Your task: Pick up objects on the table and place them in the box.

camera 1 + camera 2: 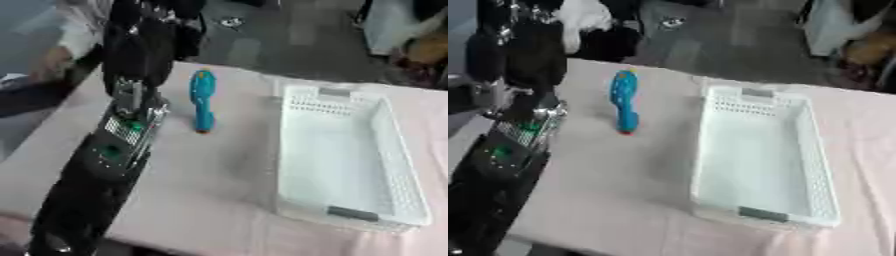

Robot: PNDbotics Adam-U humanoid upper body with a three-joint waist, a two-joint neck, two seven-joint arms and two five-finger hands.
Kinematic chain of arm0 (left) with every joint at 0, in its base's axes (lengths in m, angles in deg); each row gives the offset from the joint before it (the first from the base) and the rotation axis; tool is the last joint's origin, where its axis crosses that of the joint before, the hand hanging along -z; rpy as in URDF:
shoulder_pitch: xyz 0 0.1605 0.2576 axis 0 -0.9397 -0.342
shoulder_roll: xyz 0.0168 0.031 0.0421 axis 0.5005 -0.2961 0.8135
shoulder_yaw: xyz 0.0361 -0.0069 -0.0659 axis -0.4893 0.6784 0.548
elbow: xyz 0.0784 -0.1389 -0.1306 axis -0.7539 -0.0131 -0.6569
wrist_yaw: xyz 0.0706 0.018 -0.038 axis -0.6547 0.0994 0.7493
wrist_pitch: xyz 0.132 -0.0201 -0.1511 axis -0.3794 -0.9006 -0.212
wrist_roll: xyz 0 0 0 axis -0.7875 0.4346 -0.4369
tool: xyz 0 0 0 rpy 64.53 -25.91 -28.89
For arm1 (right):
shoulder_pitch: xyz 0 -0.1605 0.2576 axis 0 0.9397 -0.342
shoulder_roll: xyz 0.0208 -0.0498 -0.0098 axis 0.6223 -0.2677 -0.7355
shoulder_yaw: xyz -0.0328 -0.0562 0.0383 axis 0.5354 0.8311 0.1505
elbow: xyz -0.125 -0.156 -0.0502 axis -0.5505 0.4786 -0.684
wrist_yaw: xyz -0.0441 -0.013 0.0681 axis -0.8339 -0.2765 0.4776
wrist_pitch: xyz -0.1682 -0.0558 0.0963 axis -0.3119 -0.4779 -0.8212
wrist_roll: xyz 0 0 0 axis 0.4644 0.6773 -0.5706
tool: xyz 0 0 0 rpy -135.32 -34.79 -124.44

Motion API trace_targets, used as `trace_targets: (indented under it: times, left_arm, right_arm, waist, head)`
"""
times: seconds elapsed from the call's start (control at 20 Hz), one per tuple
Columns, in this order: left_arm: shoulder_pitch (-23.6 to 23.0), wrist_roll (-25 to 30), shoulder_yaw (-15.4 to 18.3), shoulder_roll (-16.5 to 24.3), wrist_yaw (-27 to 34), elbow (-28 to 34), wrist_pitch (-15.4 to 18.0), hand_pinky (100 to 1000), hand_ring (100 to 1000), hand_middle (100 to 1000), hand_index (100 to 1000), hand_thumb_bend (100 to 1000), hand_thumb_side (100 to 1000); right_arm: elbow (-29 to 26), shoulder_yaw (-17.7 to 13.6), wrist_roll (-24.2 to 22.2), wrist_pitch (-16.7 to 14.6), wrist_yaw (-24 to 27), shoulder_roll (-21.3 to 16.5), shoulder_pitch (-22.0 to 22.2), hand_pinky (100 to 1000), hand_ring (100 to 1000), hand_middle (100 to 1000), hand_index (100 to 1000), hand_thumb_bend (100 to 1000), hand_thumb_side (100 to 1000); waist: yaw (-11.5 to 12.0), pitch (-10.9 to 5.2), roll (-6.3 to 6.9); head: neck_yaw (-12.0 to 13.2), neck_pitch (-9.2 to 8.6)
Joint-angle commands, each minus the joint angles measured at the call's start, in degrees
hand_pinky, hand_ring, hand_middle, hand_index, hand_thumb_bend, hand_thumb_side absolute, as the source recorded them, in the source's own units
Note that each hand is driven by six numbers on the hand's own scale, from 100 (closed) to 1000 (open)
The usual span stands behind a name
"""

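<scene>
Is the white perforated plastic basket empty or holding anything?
Empty: the white perforated plastic basket shows only bare floor; the blue toy lies outside on the table.

Open tabletop (219, 165) between blue toy (202, 100) and white box (341, 150); left arm (114, 150) crowding the toy's left side.

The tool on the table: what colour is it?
Blue tool, with a small red tip at its near end; right eye view shows it best.

Box (398, 165): white plastic, perforated walls, smooth matt inside. Blue tool (202, 100): glossy plastic. Table (210, 190): pale pink cloth cover, matt, smooth.
</scene>
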Motion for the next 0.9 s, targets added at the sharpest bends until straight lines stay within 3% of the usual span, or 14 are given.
trace_targets:
  times: [0.05,0.5,0.65,0.7,0.9]
  left_arm:
    - [0.43,0.21,0.73,0.46,0.24,0.74,-0.04,767,798,854,884,380,920]
    - [0.39,0.65,0.84,0.48,-0.08,0.78,-0.42,777,804,861,891,375,921]
    - [0.65,3.52,0.92,1.32,-1.71,0.63,-0.60,783,810,883,920,350,924]
    - [1.24,5.57,0.80,2.58,-2.71,0.38,-0.42,780,803,876,933,269,943]
    - [6.66,15.40,-0.93,10.70,-5.77,-3.20,2.53,771,771,838,927,228,966]
  right_arm:
    - [-0.84,0.11,-0.25,0.06,-0.25,-0.37,-0.69,497,531,714,729,100,1000]
    - [-0.80,0.17,-0.55,0.08,-0.25,-0.39,-0.68,497,529,715,730,100,1000]
    - [-0.66,0.28,-0.77,0.09,-0.23,-0.46,-0.61,497,527,715,730,100,1000]
    - [-0.52,0.33,-0.94,0.13,-0.22,-0.53,-0.48,498,527,717,731,100,1000]
    - [-0.07,0.51,-1.55,0.21,-0.09,-0.92,0.19,500,525,719,731,100,1000]
  waist:
    - [0.00,-0.56,0.09]
    - [-0.03,-0.50,0.09]
    - [-0.64,-0.49,0.15]
    - [-0.76,-0.69,0.28]
    - [-0.77,-1.66,0.84]
  head:
    - [-0.08,-0.43]
    - [0.08,-0.61]
    - [-0.25,-0.82]
    - [-0.18,-0.45]
    - [-0.02,0.45]
